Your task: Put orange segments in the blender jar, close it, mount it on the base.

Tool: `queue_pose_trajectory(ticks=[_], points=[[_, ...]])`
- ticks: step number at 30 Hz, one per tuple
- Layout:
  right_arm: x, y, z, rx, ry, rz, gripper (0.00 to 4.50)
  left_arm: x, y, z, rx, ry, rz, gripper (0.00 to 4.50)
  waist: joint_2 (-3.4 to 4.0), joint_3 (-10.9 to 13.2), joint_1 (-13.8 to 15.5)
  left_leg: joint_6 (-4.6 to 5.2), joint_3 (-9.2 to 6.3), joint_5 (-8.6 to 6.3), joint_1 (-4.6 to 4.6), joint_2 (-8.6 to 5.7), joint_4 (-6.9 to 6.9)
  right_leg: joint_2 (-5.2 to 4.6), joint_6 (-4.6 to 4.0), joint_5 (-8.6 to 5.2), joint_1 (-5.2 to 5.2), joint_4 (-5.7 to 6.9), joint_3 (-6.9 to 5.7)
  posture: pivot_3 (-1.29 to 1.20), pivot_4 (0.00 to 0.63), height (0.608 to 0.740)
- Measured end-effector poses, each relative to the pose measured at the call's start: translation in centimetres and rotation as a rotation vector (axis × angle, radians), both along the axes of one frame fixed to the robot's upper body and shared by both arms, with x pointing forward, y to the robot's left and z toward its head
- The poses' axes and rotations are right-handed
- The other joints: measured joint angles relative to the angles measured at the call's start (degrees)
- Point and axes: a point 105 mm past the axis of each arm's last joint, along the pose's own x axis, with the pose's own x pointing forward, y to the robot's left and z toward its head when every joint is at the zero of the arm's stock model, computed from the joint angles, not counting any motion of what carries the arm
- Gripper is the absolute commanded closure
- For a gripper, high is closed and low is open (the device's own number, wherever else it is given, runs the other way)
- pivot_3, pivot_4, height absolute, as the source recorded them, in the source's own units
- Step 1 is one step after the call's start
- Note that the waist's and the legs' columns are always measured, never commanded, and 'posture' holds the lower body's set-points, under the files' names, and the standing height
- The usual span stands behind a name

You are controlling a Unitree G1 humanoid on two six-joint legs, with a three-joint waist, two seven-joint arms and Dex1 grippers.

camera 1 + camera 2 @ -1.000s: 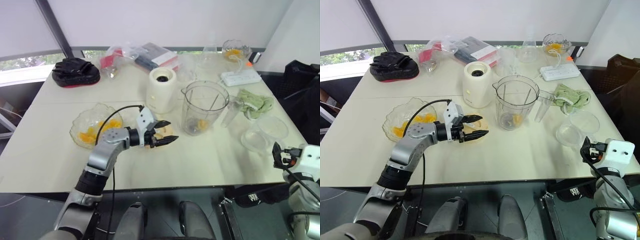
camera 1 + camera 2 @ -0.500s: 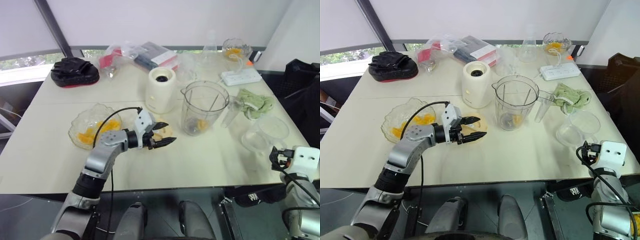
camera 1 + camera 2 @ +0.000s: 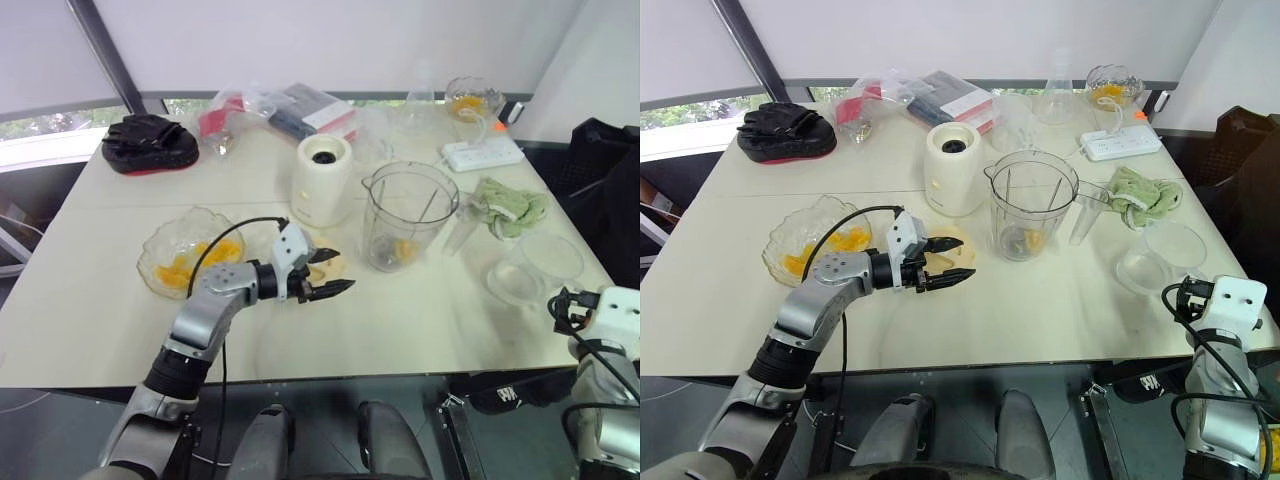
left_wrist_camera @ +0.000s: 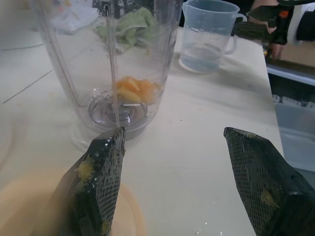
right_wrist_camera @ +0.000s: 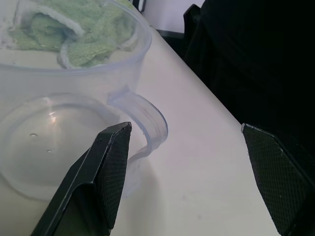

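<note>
Pale cream table under a white wall, cluttered along the far edge: black padded mitt, clear plastic bags over a red-and-white packet, white power strip, small glass bowl with orange fruit. Near the middle, squat cream-white cylindrical base with a dark round socket on top, standing upright. Just right of it, apart from it, tall clear plastic blender jar, upright and uncovered, a few yellow-orange segments lying at its bottom beside the blades. To the left, shallow clear wavy-edged bowl holding more orange pieces. Between bowl and jar, flat cream-yellow round lid lying on the table, partly hidden by the left gripper, which hangs just over it with black fingers spread wide, holding nothing, flecks of pulp stuck to the pads, pointing toward the jar. Right of the jar, crumpled green cloth and low round clear plastic tub. At the table's near right corner, right gripper with fingers wide apart and empty, close beside the tub with its looped clear handle.
</note>
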Motion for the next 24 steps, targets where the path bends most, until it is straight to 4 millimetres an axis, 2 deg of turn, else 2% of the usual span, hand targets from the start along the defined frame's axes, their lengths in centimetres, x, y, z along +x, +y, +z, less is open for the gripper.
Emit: queue_pose_trajectory(ticks=[6, 14, 24], points=[[0.3, -0.2, -0.2, 0.057, -0.033, -0.038, 0.81, -0.2, 0.2, -0.3, 0.006, 0.005, 0.004, 1.22, 0.00, 0.0, 0.0, 0.00, -0.01, 0.00, 0.00, 0.00, -0.02, 0.00, 0.00, -0.01, 0.00, 0.00, 0.00, 0.00, 0.150, 0.740], [1.2, -0.1, -1.1, 0.232, -0.084, -0.108, 0.81, -0.3, 0.2, -0.2, 0.007, -0.003, 0.005, 1.22, 0.02, 0.0, -0.1, 0.00, -0.01, 0.00, -0.01, 0.00, -0.04, 0.00, -0.01, -0.01, -0.03, -0.01, 0.00, 0.00, 0.150, 0.740], [1.9, -0.7, -1.5, 0.289, -0.099, -0.146, 0.81, -0.2, 0.3, -0.1, 0.010, -0.008, 0.007, 1.22, 0.03, 0.0, -0.2, 0.00, 0.00, 0.00, -0.01, 0.00, -0.07, 0.00, -0.01, -0.02, -0.05, -0.01, 0.00, 0.00, 0.150, 0.740]])
